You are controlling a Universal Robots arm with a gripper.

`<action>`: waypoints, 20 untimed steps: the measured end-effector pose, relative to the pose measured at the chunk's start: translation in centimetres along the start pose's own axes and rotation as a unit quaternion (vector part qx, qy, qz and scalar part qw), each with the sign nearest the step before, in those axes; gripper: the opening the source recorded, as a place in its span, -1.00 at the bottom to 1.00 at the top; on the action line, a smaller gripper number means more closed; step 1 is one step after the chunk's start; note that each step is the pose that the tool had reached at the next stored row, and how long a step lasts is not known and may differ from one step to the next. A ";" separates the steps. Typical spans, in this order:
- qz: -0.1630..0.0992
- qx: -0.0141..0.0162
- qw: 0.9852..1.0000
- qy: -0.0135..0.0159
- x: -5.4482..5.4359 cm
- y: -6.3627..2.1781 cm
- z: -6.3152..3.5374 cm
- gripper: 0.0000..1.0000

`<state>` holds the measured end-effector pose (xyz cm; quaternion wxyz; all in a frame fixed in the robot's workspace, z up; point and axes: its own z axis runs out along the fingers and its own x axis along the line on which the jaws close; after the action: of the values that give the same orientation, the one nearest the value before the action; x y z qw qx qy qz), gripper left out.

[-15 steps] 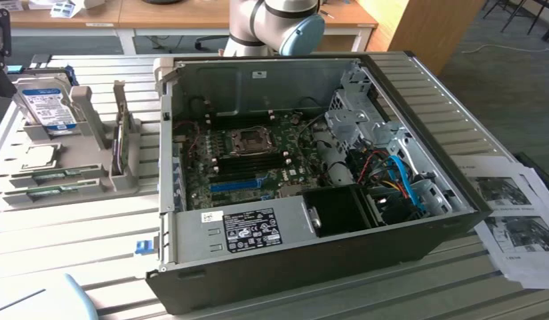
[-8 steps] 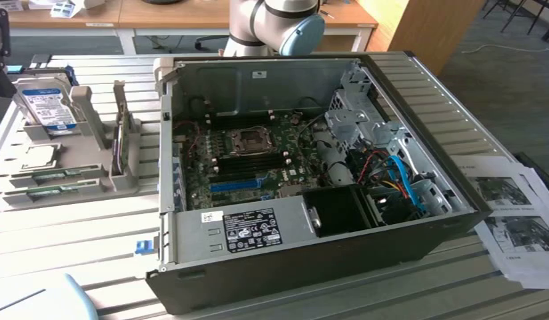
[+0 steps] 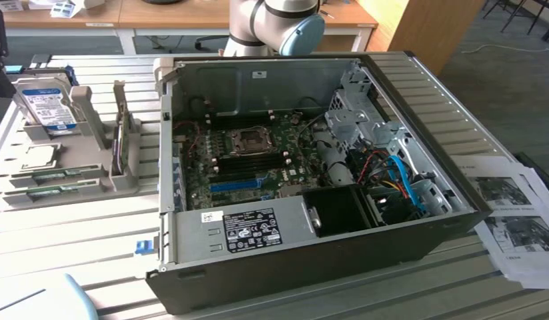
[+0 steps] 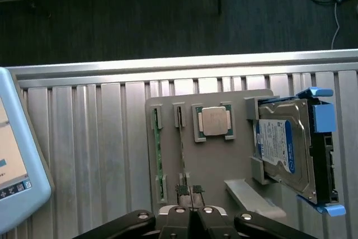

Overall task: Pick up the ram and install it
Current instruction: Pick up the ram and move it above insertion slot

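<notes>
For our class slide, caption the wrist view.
Grey tray holding two memory sticks, a processor and a hard drive.

— Any writing here you can actually read?
— None. The blue-and-white label [image 4: 274, 144] on the hard drive [image 4: 305, 155], the black label [image 3: 250, 230] on the power supply [image 3: 196, 241], and the printed sheets [image 3: 514, 213] on the exterior view's right are all illegible.

Ram [image 4: 157, 155]: thin green stick. Holder [image 4: 218, 166]: plain grey. Drive [image 4: 279, 144]: silver, blue-and-white label. Caddy [image 4: 321, 117]: blue. Desk [image 4: 89, 138]: pale metal, ribbed in stripes. Motherboard [image 3: 256, 160]: green, with one bright blue slot [image 3: 234, 185]. Case [image 3: 346, 260]: black outside, grey inside. Cables [image 3: 401, 175]: blue, some red. End effector [image 4: 189, 194]: black, silver screws. Papers [image 3: 514, 213]: white, black print.
</notes>
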<state>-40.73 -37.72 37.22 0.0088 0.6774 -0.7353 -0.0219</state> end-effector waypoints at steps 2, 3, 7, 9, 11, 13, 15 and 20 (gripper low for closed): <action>0.000 0.000 1.000 0.000 0.0 0.00 0.00 -0.81; 0.000 0.000 1.000 0.000 0.0 0.00 0.00 -0.81; -0.001 0.010 1.000 -0.001 0.0 0.05 0.01 -0.81; -0.001 0.012 1.000 -0.001 0.0 0.06 0.00 -0.81; -0.001 0.012 1.000 -0.001 0.0 0.07 0.01 -0.81; -0.006 0.013 1.000 -0.001 0.0 0.07 0.00 -0.81; -0.017 0.013 1.000 -0.001 0.0 0.07 0.01 -0.81; -0.041 0.014 0.999 0.000 0.0 0.07 0.01 -0.81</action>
<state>-40.81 -37.72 37.22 -0.0017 0.7067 -0.7074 -0.0118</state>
